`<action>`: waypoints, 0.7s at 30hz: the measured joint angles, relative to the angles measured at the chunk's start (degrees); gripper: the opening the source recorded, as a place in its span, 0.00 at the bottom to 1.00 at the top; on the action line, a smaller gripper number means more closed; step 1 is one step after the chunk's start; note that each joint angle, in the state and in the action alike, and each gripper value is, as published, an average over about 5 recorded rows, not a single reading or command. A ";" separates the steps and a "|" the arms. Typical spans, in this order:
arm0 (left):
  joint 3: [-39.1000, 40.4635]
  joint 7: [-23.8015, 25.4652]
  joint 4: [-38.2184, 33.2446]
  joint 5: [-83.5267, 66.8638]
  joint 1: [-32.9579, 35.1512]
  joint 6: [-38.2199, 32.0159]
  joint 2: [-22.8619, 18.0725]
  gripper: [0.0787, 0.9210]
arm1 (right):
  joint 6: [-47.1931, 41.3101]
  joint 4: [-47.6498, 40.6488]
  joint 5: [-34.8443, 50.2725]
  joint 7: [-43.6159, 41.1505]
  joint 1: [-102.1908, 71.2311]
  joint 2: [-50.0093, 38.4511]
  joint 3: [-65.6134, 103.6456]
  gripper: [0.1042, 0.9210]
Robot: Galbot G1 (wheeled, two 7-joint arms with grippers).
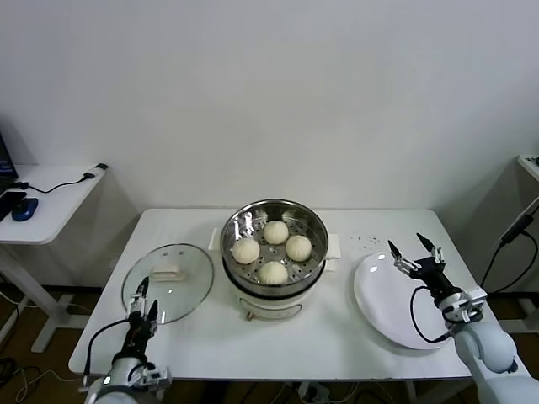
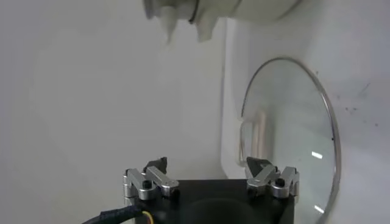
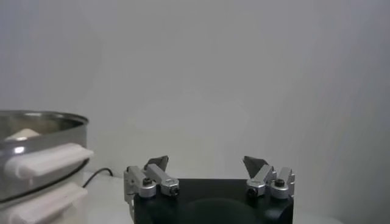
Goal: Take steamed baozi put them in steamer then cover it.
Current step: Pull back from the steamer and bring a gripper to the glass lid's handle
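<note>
The steamer [image 1: 233, 234] stands mid-table on its cream pot base [image 1: 265, 300], uncovered, with several steamed baozi [image 1: 275, 231] lying in the basket. The cover [image 1: 181, 286], clear glass with a cream handle [image 1: 167, 273], lies flat on the table left of the steamer. My left gripper [image 1: 146, 296] hovers open and empty at the cover's near edge; the left wrist view shows the cover [image 2: 292, 134] beyond my left gripper [image 2: 207, 163]. My right gripper [image 1: 406, 242] is open and empty above the plate; in the right wrist view my right gripper [image 3: 206, 161] has the steamer [image 3: 36, 131] off to one side.
A flat white plate [image 1: 396, 307] lies right of the steamer, under my right gripper. A small side desk [image 1: 50, 202] with a dark mouse [image 1: 25, 208] and a cable stands beyond the table's left edge. A wall runs behind the table.
</note>
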 measured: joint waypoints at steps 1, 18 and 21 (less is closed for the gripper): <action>0.41 0.00 1.07 0.40 -1.07 0.27 0.27 0.88 | 0.03 -0.12 -0.41 0.09 -0.22 0.22 0.26 0.88; 4.71 -1.44 18.44 0.85 -16.46 3.31 2.78 0.88 | 0.88 -2.28 -5.42 0.63 -1.09 2.93 1.28 0.88; 5.08 -2.13 20.90 0.54 -18.46 3.67 3.05 0.88 | 1.03 -2.66 -6.04 0.65 -1.09 3.25 1.28 0.88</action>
